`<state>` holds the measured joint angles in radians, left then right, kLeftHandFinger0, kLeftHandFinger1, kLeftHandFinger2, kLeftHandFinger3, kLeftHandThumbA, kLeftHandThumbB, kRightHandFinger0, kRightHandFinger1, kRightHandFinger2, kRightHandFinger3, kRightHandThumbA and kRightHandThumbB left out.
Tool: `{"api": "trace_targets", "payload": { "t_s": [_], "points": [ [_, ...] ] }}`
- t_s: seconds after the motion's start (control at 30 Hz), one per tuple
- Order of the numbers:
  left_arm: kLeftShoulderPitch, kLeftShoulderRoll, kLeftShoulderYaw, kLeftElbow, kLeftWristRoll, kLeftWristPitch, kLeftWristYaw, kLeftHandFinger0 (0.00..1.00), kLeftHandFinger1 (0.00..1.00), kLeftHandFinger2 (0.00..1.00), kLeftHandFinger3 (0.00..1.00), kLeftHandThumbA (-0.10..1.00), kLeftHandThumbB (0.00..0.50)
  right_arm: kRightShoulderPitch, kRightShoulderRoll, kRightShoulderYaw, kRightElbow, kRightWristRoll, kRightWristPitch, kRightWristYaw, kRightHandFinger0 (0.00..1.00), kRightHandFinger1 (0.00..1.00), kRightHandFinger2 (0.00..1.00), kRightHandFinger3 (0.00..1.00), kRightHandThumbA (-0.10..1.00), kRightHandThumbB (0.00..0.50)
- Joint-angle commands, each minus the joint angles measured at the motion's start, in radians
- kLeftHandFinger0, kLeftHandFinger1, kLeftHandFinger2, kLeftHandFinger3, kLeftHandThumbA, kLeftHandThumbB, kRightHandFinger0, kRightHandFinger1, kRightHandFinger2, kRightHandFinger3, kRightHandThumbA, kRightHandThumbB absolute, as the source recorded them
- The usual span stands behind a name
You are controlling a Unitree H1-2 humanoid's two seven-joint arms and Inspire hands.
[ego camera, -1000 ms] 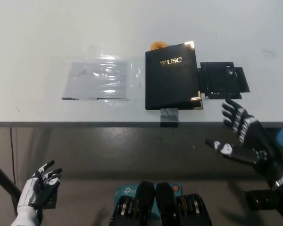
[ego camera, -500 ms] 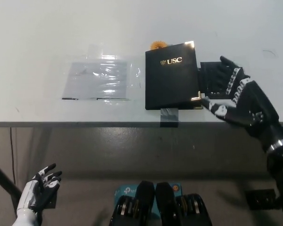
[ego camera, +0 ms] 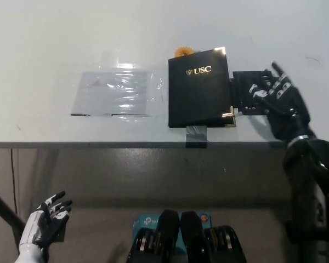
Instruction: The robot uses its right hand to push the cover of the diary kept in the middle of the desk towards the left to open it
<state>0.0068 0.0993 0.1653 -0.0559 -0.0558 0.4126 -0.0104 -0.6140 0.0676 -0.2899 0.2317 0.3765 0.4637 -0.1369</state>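
Closed diary (ego camera: 199, 87) lies just left of the right hand (ego camera: 275, 97), fingers spread, empty; left hand (ego camera: 44, 223) hangs open below the table (ego camera: 44, 44)

There is only one view here, taken from the robot's head and aimed steeply down over the near edge of the desk (ego camera: 44, 33). The desk surface fills the upper half of the picture, from about 9 through 12 to 3 o'clock; below its front edge the floor side shows. The camera stands fairly close, so the diary (ego camera: 200, 87) sits just right of centre, toward 1 o'clock. The right hand (ego camera: 277, 98) appears at 2 o'clock, the left hand (ego camera: 44, 219) low at 8 o'clock. No second view overlaps it.
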Motion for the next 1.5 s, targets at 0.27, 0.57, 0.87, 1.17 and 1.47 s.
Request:
{"api": "trace_targets", "payload": {
  "t_s": [0.27,0.57,0.87,1.17,1.47],
  "points": [
    [-0.004,0.004,-0.009,-0.017,0.008,-0.001,0.008,1.00,0.81,0.75,0.85,0.66,0.205,-0.155,0.116,-0.182,0.268,0.108,-0.169,-0.069,1.00,1.00,1.00,1.00,0.82,0.166],
    [0.006,0.000,-0.014,0.003,0.002,-0.008,0.001,1.00,0.83,0.77,0.87,0.94,0.339,-0.199,0.151,-0.211,0.371,0.124,-0.222,-0.081,1.00,1.00,1.00,1.00,0.75,0.208],
    [0.004,0.002,-0.011,0.004,-0.003,-0.003,0.000,1.00,0.84,0.78,0.88,0.98,0.354,-0.301,0.162,-0.143,0.409,0.087,-0.215,-0.104,1.00,1.00,1.00,1.00,0.77,0.200],
    [-0.005,0.006,-0.023,0.001,0.009,0.007,0.003,1.00,0.82,0.76,0.87,0.99,0.394,-0.331,0.170,-0.068,0.404,0.065,-0.198,-0.112,1.00,1.00,1.00,1.00,0.77,0.174],
    [-0.003,0.009,-0.028,-0.010,0.007,0.005,-0.003,1.00,0.84,0.78,0.85,0.97,0.359,-0.271,0.199,-0.039,0.385,0.072,-0.203,-0.104,1.00,1.00,1.00,1.00,0.75,0.174]
  ]
}}
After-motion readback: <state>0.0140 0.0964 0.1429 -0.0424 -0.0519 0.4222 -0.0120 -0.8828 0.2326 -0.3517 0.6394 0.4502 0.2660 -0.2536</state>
